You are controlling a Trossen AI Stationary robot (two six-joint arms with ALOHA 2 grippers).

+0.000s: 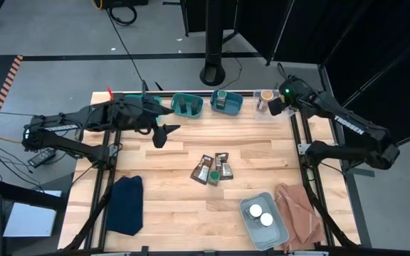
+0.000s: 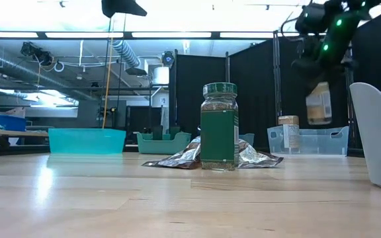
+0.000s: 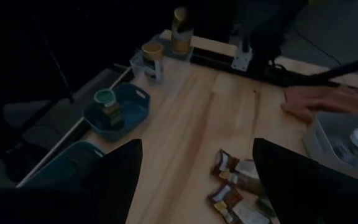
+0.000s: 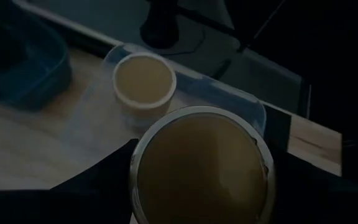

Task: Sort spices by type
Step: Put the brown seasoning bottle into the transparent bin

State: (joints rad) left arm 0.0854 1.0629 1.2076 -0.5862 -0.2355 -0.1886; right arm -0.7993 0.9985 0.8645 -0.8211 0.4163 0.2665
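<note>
My right gripper (image 2: 317, 78) is shut on a tan-topped round jar (image 4: 201, 167) above the clear bin (image 1: 265, 102) at the far right. A second tan-topped jar (image 4: 143, 78) stands in that bin. My left gripper (image 1: 164, 132) is open and empty, above the table left of the middle. A green-lidded jar (image 2: 219, 125) stands upright mid-table among brown flat packets (image 1: 212, 168). Another green-lidded jar (image 3: 106, 99) stands in the blue bin (image 1: 226, 102). Black jars stand in the teal bin (image 1: 187, 105). Two white-lidded jars (image 1: 260, 215) sit in the pale bin. My right gripper pinches the tan-topped jar between its two fingers at opposite sides of its upper part (image 4: 134, 177). The fingers come from above, pointing down. The jar hangs below them (image 2: 319, 104), about upright, lifted clear above the clear bin.
A dark blue cloth (image 1: 125, 203) lies at the near left. A brown cloth (image 1: 301, 210) lies at the near right, beside the pale bin (image 1: 280, 235). Bare wood shows between the packets and the far bins.
</note>
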